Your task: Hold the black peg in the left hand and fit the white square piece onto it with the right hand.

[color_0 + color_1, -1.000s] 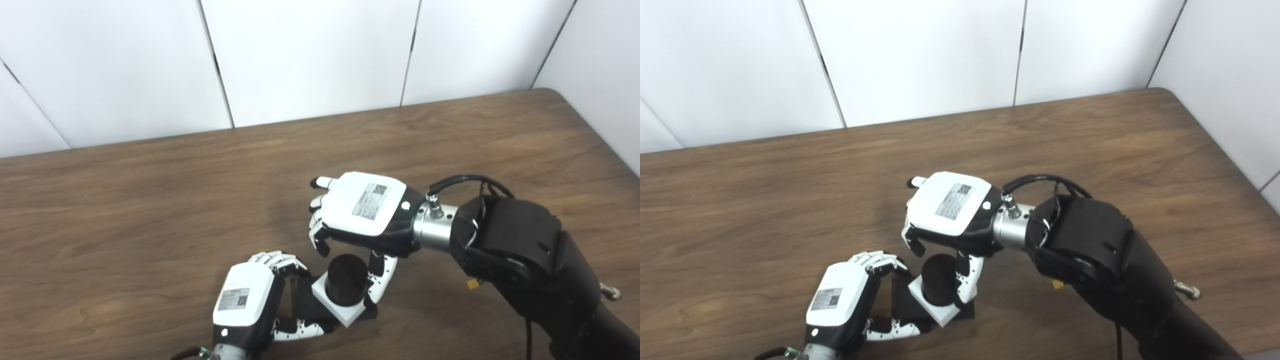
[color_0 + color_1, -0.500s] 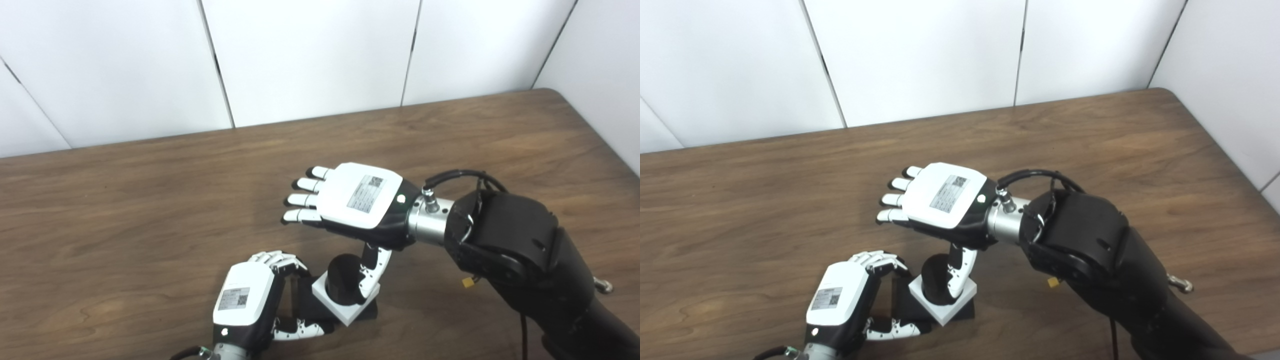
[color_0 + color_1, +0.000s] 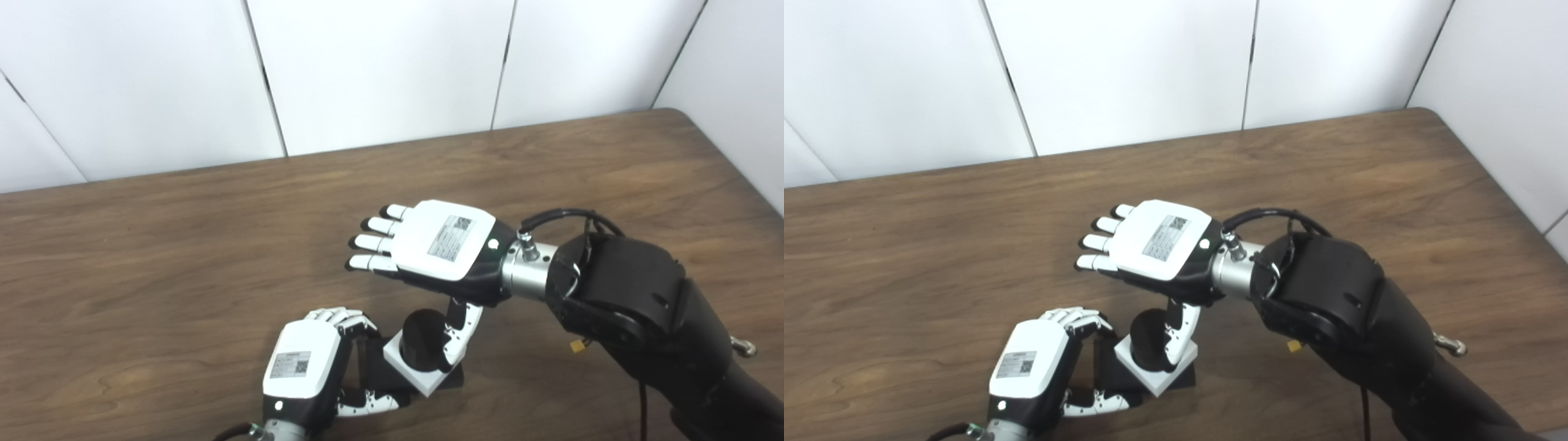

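Nearest the camera, the left hand (image 3: 304,369) is curling its fingers and thumb around the black base of the black peg (image 3: 422,338), gripping it low at the table's front edge; compared with a second ago it is sitting in nearly the same place, shifted only slightly. Just beyond it, the white square piece (image 3: 415,372) is lying seated around the peg, the round black top standing up through its middle and a dark slab of base showing beneath its right corner. The piece is resting tilted, one corner pointing toward the camera, exactly as it was in the earlier views. Farther on, the right hand (image 3: 442,248) is hovering above and just behind the peg with its fingers (image 3: 371,244) stretched flat and spread toward the left, holding nothing; a second ago those fingers were bent downward over the peg, and half a second ago they had already straightened. Its thumb (image 3: 457,334) is hanging down beside the peg's right side, appearing to touch the peg or the edge of the white piece, though real contact cannot be told. Behind everything, the brown wooden table (image 3: 184,245) is running back to a white panelled wall (image 3: 380,67).
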You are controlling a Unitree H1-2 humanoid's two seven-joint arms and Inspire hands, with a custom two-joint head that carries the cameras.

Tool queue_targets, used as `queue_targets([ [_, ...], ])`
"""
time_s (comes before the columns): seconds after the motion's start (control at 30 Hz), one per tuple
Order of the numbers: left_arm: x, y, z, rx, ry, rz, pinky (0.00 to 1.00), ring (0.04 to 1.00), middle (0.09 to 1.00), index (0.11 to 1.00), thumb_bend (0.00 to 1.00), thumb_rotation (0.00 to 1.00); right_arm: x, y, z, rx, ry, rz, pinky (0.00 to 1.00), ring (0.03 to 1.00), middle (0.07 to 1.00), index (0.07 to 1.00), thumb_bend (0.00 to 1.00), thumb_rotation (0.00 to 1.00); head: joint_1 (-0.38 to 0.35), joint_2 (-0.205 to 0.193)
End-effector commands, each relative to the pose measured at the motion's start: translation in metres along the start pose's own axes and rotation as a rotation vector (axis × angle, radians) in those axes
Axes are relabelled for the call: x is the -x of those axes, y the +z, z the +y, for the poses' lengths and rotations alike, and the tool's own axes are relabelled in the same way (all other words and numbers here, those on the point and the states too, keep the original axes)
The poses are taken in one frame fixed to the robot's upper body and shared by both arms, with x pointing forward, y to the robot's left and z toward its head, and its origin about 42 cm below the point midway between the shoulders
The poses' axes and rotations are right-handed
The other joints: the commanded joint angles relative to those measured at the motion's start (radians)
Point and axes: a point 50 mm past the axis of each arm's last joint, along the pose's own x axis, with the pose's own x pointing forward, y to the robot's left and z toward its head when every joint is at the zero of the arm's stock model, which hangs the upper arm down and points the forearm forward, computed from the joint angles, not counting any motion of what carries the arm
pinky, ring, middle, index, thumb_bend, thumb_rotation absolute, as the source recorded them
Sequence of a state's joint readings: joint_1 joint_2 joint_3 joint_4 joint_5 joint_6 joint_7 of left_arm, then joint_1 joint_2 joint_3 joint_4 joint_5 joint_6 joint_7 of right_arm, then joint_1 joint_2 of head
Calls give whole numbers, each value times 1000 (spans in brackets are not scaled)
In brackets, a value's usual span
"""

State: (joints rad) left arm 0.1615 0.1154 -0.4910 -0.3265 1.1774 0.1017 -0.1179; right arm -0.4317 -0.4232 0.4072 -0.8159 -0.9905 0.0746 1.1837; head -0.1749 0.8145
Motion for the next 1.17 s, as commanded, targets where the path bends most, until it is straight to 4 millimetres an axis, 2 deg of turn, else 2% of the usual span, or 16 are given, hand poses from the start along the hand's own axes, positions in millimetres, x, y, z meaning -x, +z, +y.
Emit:
queue_targets([
  [0.0,4,-1,-1,-22,-32,36,840,824,841,891,983,593,3,-3,-9,-4,32,25,1000,1000,979,942,1000,496,1,0],
  [0.07,5,-1,4,-27,-58,42,876,881,912,969,998,637,3,-3,-9,-4,31,26,1000,1000,979,942,1000,499,3,1],
  [0.17,8,-1,18,0,-77,48,913,944,984,998,1000,674,2,-4,-9,-6,29,30,1000,1000,975,938,1000,509,12,0],
  [0.3,14,-4,36,75,-22,41,925,975,999,1000,1000,640,1,-4,-8,-5,28,41,1000,1000,970,939,1000,511,20,-3],
  [0.4,20,-7,48,122,52,15,892,965,1000,1000,1000,618,0,-5,-6,-18,28,50,1000,1000,966,941,1000,498,26,-5],
  [0.6,36,-19,77,231,125,10,939,990,1000,1000,1000,684,5,-11,-3,-67,13,75,1000,1000,968,947,1000,497,37,-10],
  [0.67,43,-24,87,284,157,43,913,986,1000,1000,1000,706,11,-18,1,-142,-20,87,1000,1000,955,932,1000,491,45,-11],
  [0.73,52,-32,94,354,216,80,872,983,1000,1000,1000,710,20,-27,10,-282,-50,109,1000,1000,953,933,1000,522,47,-12],
  [0.83,61,-53,97,483,304,90,889,991,1000,1000,1000,725,35,-39,28,-471,-98,157,1000,997,963,956,948,666,50,-13],
  [0.9,64,-67,95,543,336,89,927,993,1000,1000,916,785,43,-44,41,-555,-141,205,1000,994,973,968,894,782,46,-15],
  [0.97,67,-81,91,648,354,100,954,998,1000,999,724,862,53,-46,59,-648,-200,263,991,991,986,988,814,878,41,-16],
  [1.03,69,-94,87,750,372,151,984,1000,1000,1000,641,929,61,-46,82,-772,-271,309,978,984,996,998,741,907,37,-14],
  [1.1,71,-102,84,800,389,195,997,1000,1000,1000,658,983,68,-41,100,-878,-329,343,968,976,998,1000,692,895,37,-14],
  [1.13,71,-106,82,830,401,201,999,1000,1000,1000,688,990,71,-35,109,-941,-373,360,921,964,990,992,671,916,35,-13],
])
